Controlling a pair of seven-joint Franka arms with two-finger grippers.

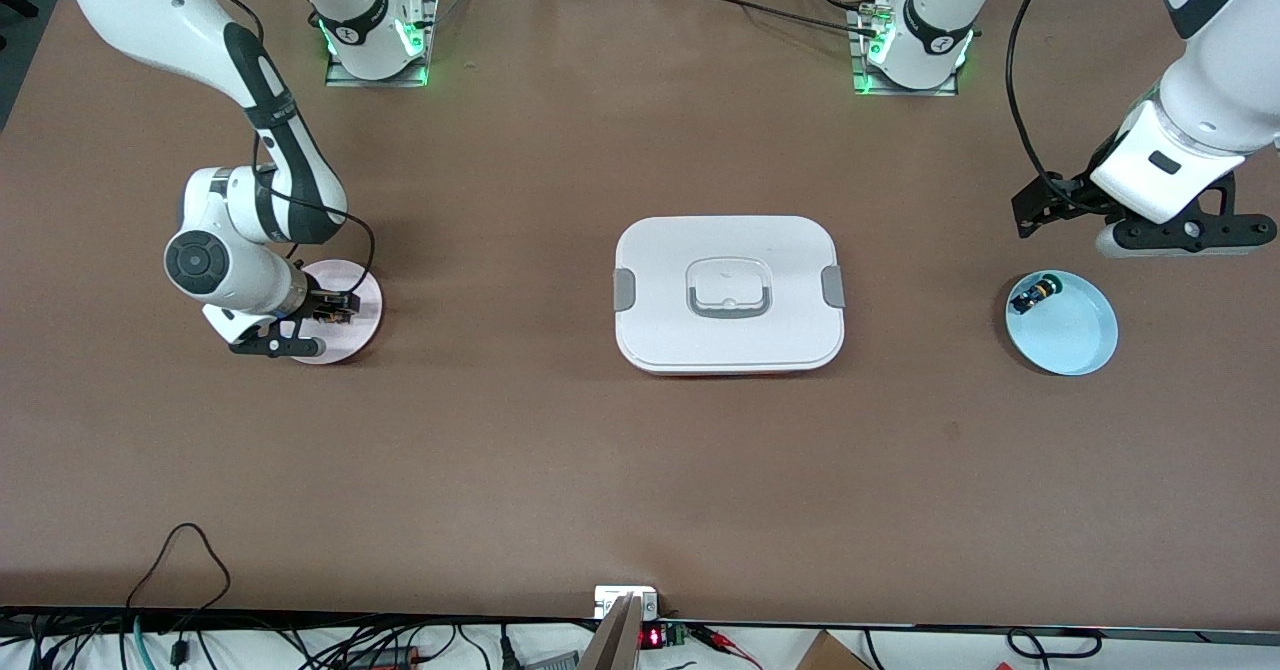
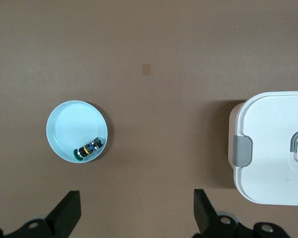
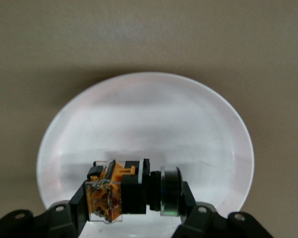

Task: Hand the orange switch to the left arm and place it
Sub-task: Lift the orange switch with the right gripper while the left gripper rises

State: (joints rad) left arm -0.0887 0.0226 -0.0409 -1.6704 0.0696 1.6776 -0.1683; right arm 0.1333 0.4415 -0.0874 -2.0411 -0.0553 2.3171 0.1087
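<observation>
The orange switch (image 3: 120, 191), black with an orange block at one end, lies crosswise between my right gripper's (image 3: 131, 198) fingers (image 3: 78, 204) just over the pink plate (image 3: 144, 119). The fingers press on both its ends. In the front view this gripper (image 1: 335, 308) is low over the pink plate (image 1: 358, 285) at the right arm's end of the table. My left gripper (image 1: 1180, 247) hangs open and empty (image 2: 136, 213) above bare table beside the light blue plate (image 1: 1075, 338). The white box (image 1: 728, 293) stands mid-table between the plates.
A small black switch with blue, green and yellow parts (image 1: 1032, 295) lies in the light blue plate (image 2: 69, 124), also seen in the left wrist view (image 2: 89, 148). The box's end with a grey clip shows there (image 2: 273, 148). Cables run along the table's front edge.
</observation>
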